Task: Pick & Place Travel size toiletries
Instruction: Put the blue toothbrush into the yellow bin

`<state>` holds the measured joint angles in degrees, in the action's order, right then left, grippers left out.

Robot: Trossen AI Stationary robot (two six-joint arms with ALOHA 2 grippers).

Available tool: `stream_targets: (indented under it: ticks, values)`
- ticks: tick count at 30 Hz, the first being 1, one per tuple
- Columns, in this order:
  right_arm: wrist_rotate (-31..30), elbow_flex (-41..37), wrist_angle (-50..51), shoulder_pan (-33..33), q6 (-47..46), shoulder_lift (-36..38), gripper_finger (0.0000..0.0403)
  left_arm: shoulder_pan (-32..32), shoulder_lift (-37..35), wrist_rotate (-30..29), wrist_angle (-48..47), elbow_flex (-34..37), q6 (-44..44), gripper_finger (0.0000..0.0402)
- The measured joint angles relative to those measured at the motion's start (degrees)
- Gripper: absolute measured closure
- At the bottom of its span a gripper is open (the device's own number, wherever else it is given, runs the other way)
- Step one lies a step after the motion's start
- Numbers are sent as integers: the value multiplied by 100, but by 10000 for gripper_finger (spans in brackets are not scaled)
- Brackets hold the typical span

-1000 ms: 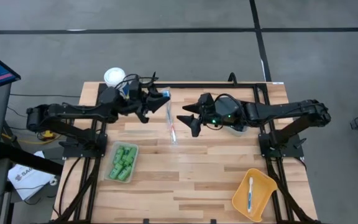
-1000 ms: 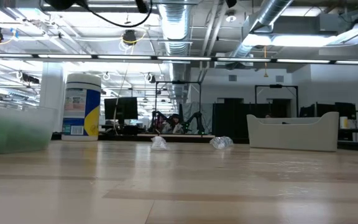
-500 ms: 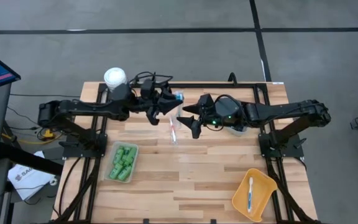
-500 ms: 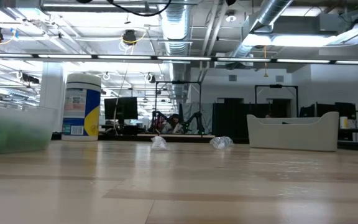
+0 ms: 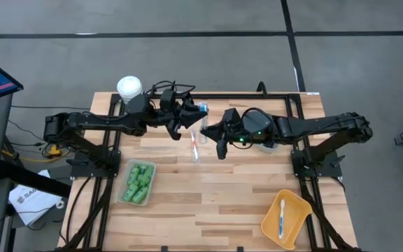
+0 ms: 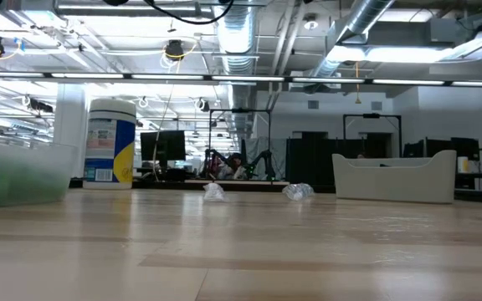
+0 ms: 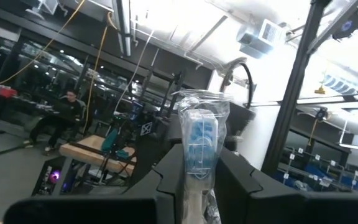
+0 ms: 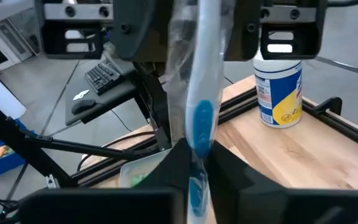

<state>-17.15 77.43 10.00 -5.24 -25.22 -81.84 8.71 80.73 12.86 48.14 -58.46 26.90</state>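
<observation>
Holding a wrapped toothbrush (image 5: 196, 134) between both arms above the far middle of the table (image 5: 215, 203). Left gripper (image 5: 189, 117) has its fingers closed on the head end, blue bristles in clear wrap showing between them in the left wrist view (image 7: 199, 144). Right gripper (image 5: 213, 135) is closed to a narrow gap on the handle end, white and blue handle running between its fingers in the right wrist view (image 8: 199, 118). Looks like a handover in mid-air, both pinching at once.

Toothbrush is light, stiff and thin, but the plastic wrap is slick and crinkly, so a pinch on loose film alone could slip; best grip is across the solid handle, not the wrapper tail.

Green bottles (image 5: 139, 182) sit in a clear bin (image 5: 123, 192) near the left front. Yellow tray (image 5: 296, 206) at right front already has one toothbrush (image 5: 281, 218) in it. White-lidded canister (image 5: 129, 87) stands at the far left corner, well apart from the bins
</observation>
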Motion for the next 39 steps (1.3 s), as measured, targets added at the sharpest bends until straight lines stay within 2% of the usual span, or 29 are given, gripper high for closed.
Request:
stream_targets:
  ticks: [2, 6, 8, 13, 18, 21, 26, 30, 33, 36, 39]
  values:
    - [-6, 2, 2, -8, 40, 0, 382, 0, 2, -2, 0, 4, 37, 347]
    - [-28, 2, 8, -15, -125, 0, 370, 0, 2, -53, 2, 4, 73, 322]
    - [-50, 20, 50, -15, -166, 2, 383, 0, 0, -58, -65, 4, 83, 300]
    - [-133, 264, 197, -2, -207, 15, 386, -11, -15, 119, -547, 0, 102, 235]
    - [-668, 559, 1313, -93, -576, 281, 393, -12, -280, 342, -1551, 11, 17, 171]
    - [-1079, 579, 2009, -135, -1026, 503, 393, -15, -490, 366, -2183, 11, -143, 146]
    - [-1513, 574, 4151, -428, -2666, 876, 394, -15, -839, 346, -3254, 15, -539, 135]
    - [-1613, 568, 6118, -1030, -4495, 896, 394, -13, -1055, 158, -3902, 11, -762, 144]
    - [-1601, 565, 7224, -1662, -5943, 703, 394, -11, -1127, 55, -4151, 11, -875, 151]
    - [-1386, 564, 7972, -2360, -7347, 423, 394, -7, -1132, 34, -4207, 11, -886, 155]
    - [-1147, 463, 7936, -3017, -8411, 131, 394, -7, -1132, -88, -4255, 11, -899, 155]
